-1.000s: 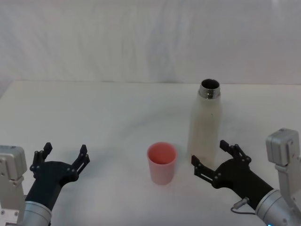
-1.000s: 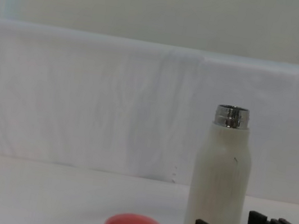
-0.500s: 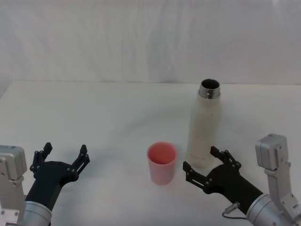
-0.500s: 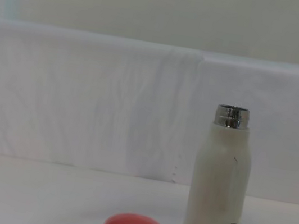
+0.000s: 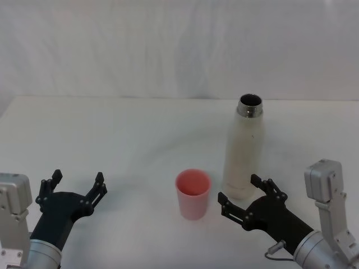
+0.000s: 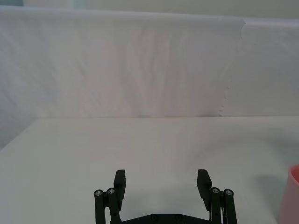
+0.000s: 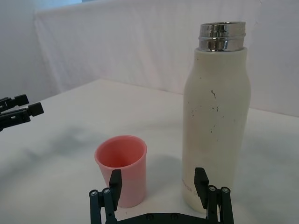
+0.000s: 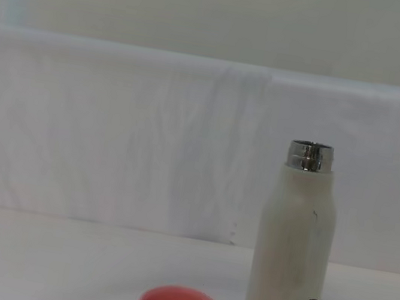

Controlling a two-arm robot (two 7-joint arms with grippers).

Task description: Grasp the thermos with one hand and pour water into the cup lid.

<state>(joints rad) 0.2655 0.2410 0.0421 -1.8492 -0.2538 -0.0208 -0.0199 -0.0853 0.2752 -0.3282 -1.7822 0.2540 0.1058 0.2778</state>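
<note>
Head view: the bottle (image 5: pixel 244 147) stands upright right of the pink cup (image 5: pixel 193 194); the right gripper (image 5: pixel 245 195) gapes wide just before its base. The left gripper (image 5: pixel 76 188) rests wide apart, far left.

Right wrist view: fingers (image 7: pixel 115 184) wide, holding nothing.

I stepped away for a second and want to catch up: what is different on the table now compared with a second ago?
The right gripper, open, slid toward the robot's left and now sits in front of the thermos base, without gripping it. Nearly all of that shift came early; lately it has barely moved. The thermos, the cup lid and the open left gripper stayed where they were.
</note>
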